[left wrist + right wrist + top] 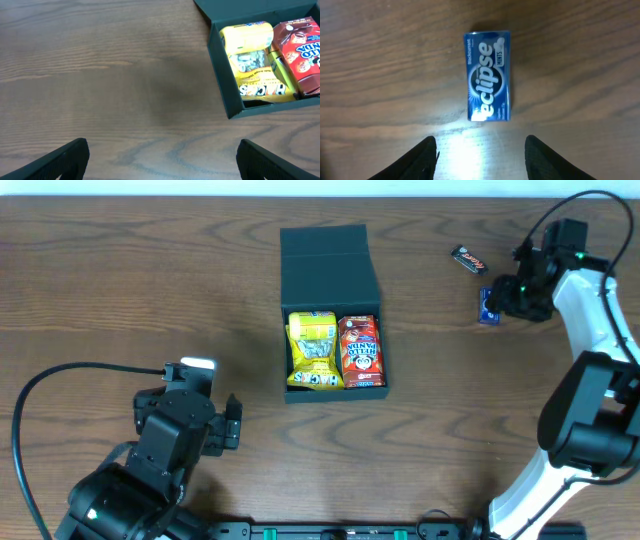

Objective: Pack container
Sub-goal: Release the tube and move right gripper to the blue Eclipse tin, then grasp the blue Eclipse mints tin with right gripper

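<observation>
Centre of table: 1 container (330, 260), a matte black square box, with its flap lid open on the far side. In the left wrist view it sits at the upper right (222, 75).
Container contents: at least 3 items: 2 packets, lying flat side by side and touching, and a yellow cylindrical item behind the yellow packet.
Packet 1: yellow snack packet (313, 352), in the left half of the box. The left wrist view (255, 60) shows a clear window in it. The lettering is only partly readable.
Packet 2: red Hello Panda packet (361, 352), in the right half (302, 52).
Loose items, far right of table: 2, both outside the container and well apart from it.
Loose item 1: blue Eclipse mints pack (488, 76), flat on the wood with its label up. In the overhead view (488, 305) it sits just beside the right gripper.
Loose item 2: dark wrapped snack bar (468, 259), farther away than the mints and slightly to their left. The brand is too small to read.
Left gripper (162, 147): jaws spread wide with only bare table between them. It is at the near left (232, 423), well apart from the container.
Right gripper (481, 147): jaws apart and gripping nothing. The mints pack lies just beyond the fingertips without touching them. In the overhead view the gripper is at the far right (508, 292).
Table (120, 280): brown wood grain, with a bright glare patch between the right fingers.
Arms: 2.
</observation>
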{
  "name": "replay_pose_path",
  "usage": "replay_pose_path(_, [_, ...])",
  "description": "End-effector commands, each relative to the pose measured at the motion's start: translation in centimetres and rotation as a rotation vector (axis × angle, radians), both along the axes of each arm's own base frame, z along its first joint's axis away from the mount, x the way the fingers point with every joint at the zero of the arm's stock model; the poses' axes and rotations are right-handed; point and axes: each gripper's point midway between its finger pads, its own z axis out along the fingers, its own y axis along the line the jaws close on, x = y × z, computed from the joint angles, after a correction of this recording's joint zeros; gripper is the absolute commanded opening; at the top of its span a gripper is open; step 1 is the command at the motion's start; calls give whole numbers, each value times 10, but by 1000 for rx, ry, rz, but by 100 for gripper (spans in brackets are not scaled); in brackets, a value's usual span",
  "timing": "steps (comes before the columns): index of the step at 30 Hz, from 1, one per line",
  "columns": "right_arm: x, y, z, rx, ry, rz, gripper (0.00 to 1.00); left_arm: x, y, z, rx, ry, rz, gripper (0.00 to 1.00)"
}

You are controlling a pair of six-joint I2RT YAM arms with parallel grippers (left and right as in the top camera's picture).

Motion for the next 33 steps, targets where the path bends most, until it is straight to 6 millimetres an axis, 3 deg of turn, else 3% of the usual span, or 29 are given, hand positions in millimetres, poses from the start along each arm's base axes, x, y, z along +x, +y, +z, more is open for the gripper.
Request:
replay_pose_path(1, [-3,1,-18,-2,5,0,56,0,0,5,-2,-11,-2,95])
replay_pose_path(6, [8,-2,-31,-19,-71,1,57,0,0,5,-1,-11,-2,95])
replay_pose_path(16, [33,-1,-27,-65,-197,56,62,0,0,5,-2,-11,-2,95])
replay_pose_path(21, [33,0,-30,-66,-203,57,62,0,0,5,-2,-11,-2,95])
replay_pose_path(26, [26,2,-51,-53,-150,59,62,0,0,5,-1,-11,-2,95])
replay_pose_path(33, [25,3,-57,-50,-139,60,62,0,0,5,-2,-11,-2,95])
